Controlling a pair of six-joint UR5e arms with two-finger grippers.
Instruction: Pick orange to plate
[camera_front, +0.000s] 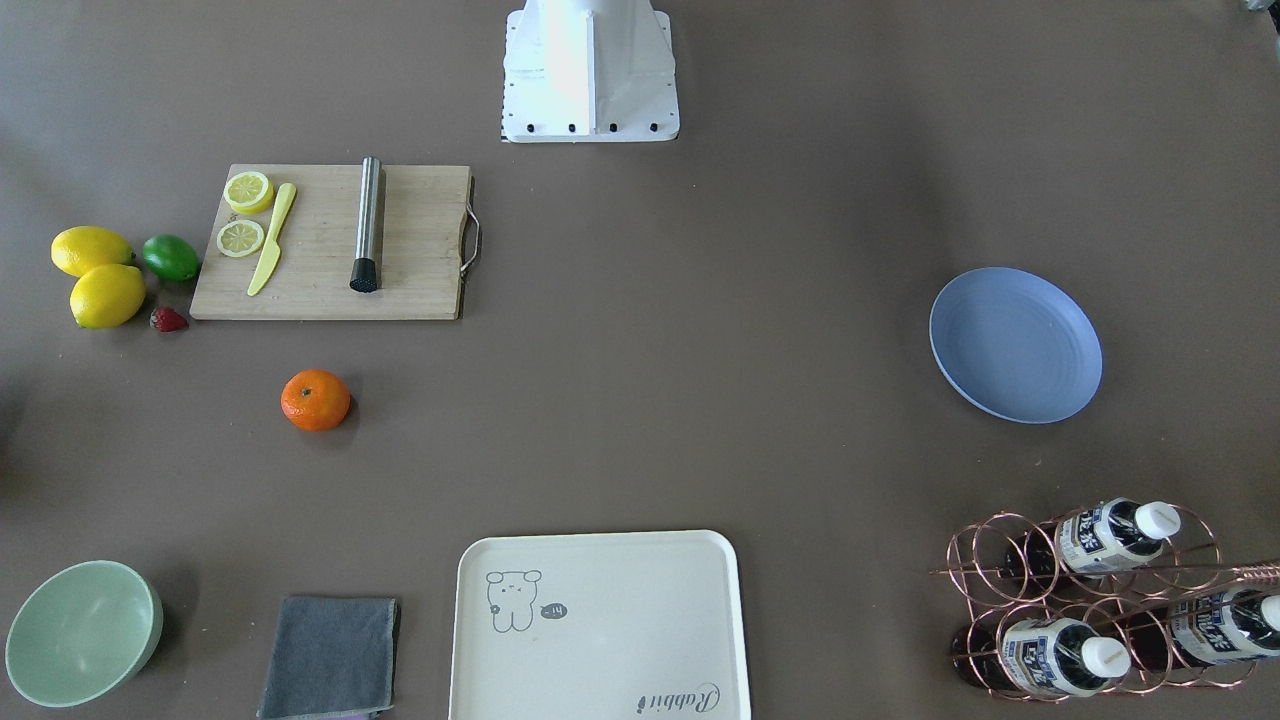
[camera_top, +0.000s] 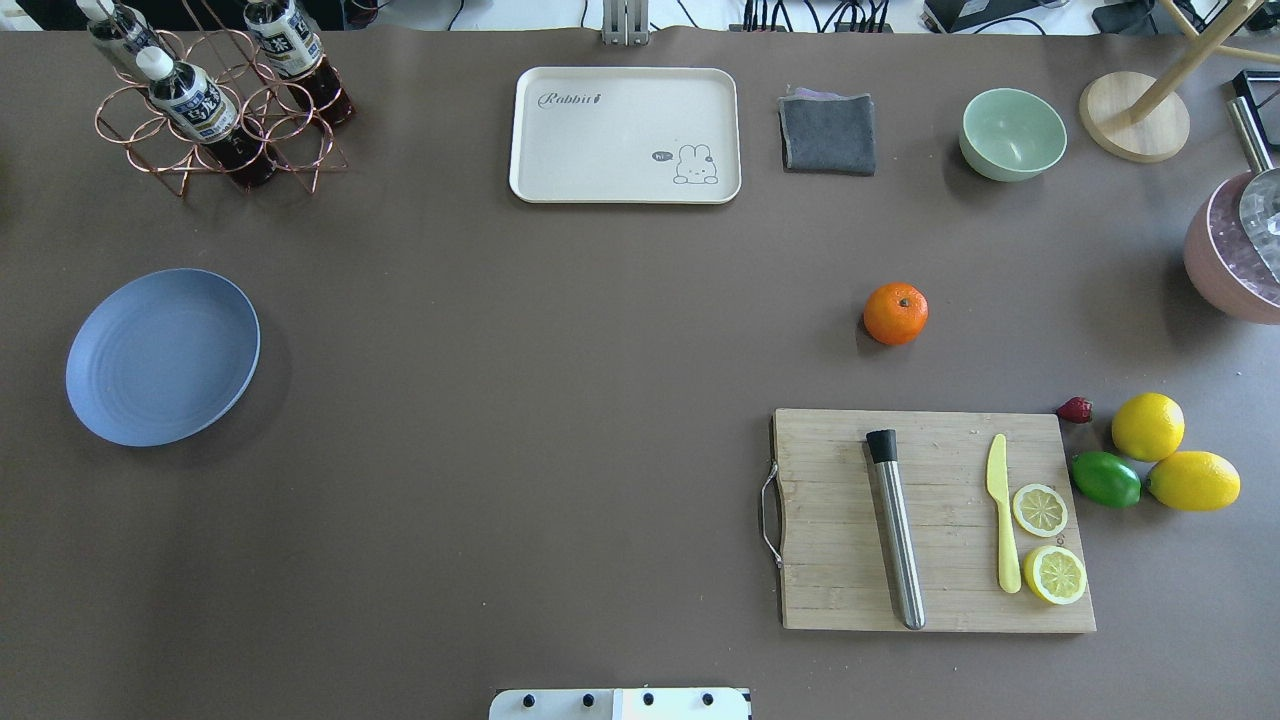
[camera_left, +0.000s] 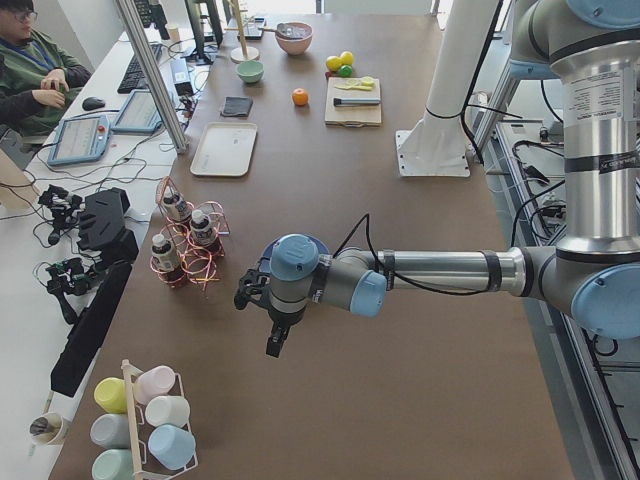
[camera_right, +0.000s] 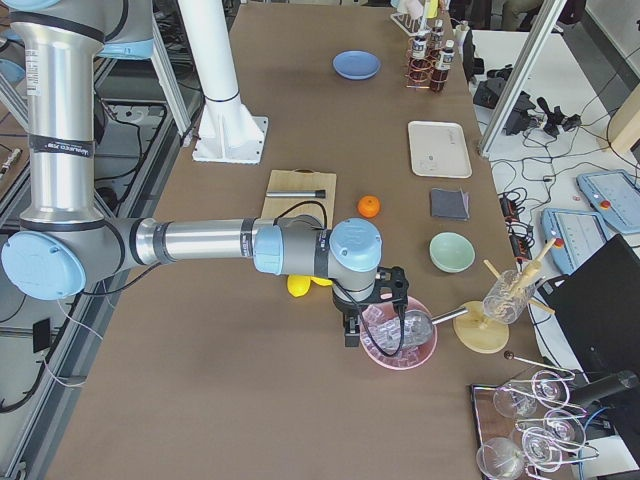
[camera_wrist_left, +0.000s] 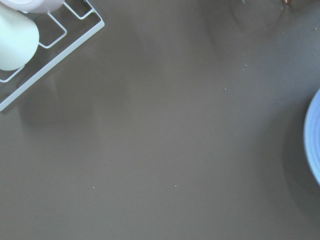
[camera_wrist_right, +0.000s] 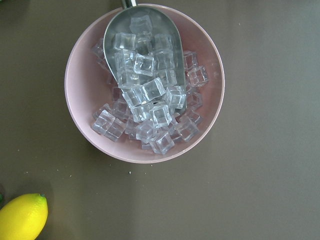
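Observation:
The orange sits alone on the brown table, just beyond the cutting board; it also shows small in the side views. The blue plate lies far across the table with nothing on it, and its rim shows at the left wrist view's right edge. My left gripper hangs over the table's left end, near the plate. My right gripper hovers over a pink bowl of ice at the right end. Both are open.
A cream tray, grey cloth and pale-green bowl line the far edge. A wire rack of bottles stands at the far left. Lemons, a lime and a strawberry lie right of the board. The pink ice bowl holds a scoop.

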